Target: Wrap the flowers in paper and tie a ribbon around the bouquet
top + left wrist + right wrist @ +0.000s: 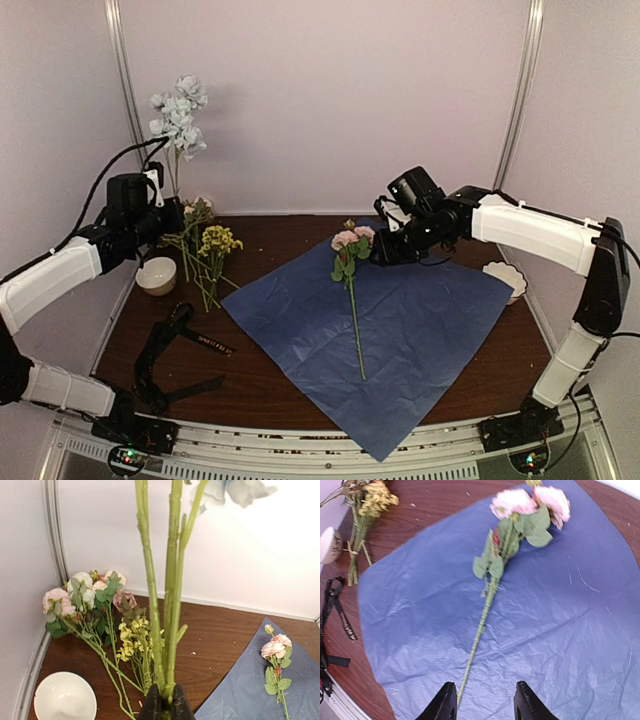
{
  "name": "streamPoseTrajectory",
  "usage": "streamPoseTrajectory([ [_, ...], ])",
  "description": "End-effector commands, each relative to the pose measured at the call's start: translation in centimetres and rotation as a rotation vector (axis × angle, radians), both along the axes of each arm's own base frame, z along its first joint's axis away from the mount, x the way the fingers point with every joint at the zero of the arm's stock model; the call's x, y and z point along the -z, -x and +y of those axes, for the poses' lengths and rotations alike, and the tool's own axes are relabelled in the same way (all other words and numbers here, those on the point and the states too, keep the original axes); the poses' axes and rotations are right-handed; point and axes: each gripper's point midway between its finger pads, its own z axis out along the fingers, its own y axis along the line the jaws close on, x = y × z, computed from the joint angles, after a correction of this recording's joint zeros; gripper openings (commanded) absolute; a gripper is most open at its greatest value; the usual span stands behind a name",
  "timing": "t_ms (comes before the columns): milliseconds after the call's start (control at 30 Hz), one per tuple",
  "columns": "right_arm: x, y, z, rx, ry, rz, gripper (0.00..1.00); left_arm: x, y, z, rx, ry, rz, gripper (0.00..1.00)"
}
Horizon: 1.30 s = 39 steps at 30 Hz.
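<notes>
Now, starting at your far left: the left gripper (166, 702) is pressed together on the bottom ends of the pale bluish-white flowers (180, 112), holding them upright near the back-left corner, with their heads high above the table (290, 235). Just below it the rest of the flowers (205, 245), cream, pink and yellow, lie in a loose heap on the wood. A white bowl (157, 275) sits nearer you, and the ribbon (210, 344) lies nearer still, with nothing holding it. The paper (430, 320) lies flat to the right of all that, set as a diamond with one corner pointing at you. One pink flower (352, 245) rests on it, heads toward the far corner and stem running almost straight back toward the near one. The right gripper (485, 702) hangs above the sheet, fingers spread and nothing between them. The held stems stand vertical and the paper lies to their right. Still, I judge you'll lower them onto the wood at the left, beside the other flowers and off the paper. Your left arm has the load; your right is nearer the paper but empty.
</notes>
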Motion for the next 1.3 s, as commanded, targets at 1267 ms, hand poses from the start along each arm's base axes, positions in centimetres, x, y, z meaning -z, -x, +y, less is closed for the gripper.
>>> streamPoseTrajectory([
  [1267,-1.4,2.2,4.2,-0.163,-0.032,-0.053,0.44,16.5,4.5,-7.4,0.327,-0.039,0.398,0.32],
])
